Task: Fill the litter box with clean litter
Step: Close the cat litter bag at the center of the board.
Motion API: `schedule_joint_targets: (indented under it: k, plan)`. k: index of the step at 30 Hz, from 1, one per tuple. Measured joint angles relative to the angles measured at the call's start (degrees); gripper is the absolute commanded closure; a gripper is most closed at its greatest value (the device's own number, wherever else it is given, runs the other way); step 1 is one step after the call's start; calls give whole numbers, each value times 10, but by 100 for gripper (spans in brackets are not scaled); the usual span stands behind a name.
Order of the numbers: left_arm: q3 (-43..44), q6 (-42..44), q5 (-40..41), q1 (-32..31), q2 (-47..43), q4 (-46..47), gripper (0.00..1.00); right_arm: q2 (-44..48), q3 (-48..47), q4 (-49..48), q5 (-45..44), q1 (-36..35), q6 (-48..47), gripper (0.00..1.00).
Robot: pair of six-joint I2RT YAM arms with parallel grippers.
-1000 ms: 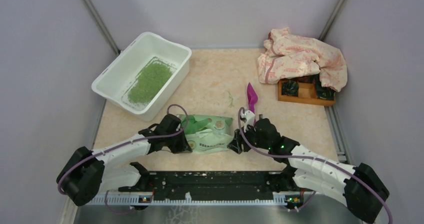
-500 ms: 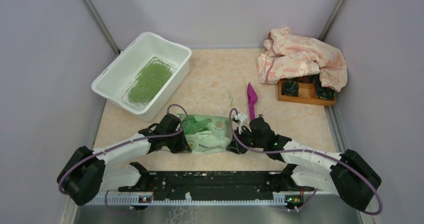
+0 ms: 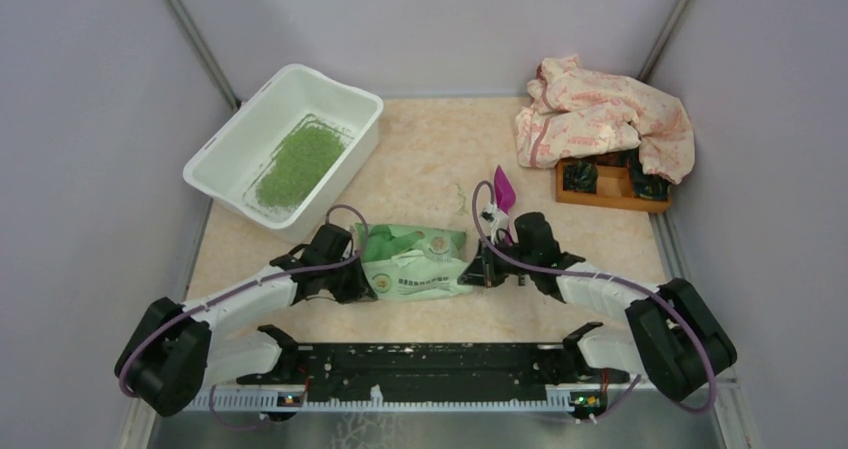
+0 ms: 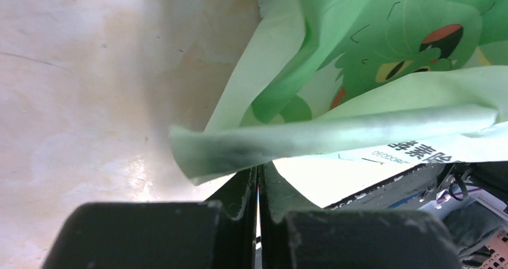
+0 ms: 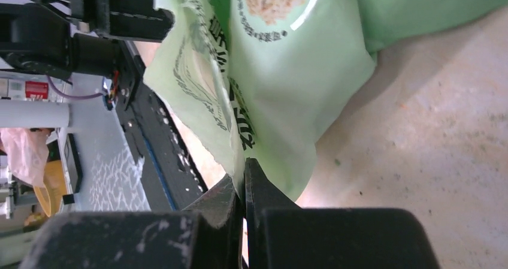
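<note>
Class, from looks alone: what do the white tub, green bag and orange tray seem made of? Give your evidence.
Tub: probably moulded plastic; smooth, white, rounded corners.
Bag: likely thin printed plastic film; it creases softly, with slight sheen.
Tray: seemingly wood; matt orange-brown, straight square-cut walls.

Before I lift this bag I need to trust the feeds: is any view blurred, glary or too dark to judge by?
Top external: sharp, evenly lit, soft shadows beside the bag and litter box. Left wrist: the bag's near fold is blurred, the table washed out bright. Right wrist: bag print readable though slightly soft, no glare.
</note>
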State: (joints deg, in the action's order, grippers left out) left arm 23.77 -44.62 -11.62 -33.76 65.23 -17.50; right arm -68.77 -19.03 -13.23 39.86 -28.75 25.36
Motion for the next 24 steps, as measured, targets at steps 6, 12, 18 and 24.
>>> schedule_joint_targets:
  k: [6,12,18,24]
  plan:
    - [5,22,0,30,0,-6,95,-6,-67,53,-2,1,-25,100]
    - [29,49,-3,67,26,-10,96,-60,-100,82,-21,1,-51,100]
    - [85,68,-7,81,30,-47,95,-28,-100,107,-69,-3,-75,100]
    - [160,73,-11,82,-64,-103,49,45,-100,112,-99,-14,-87,100]
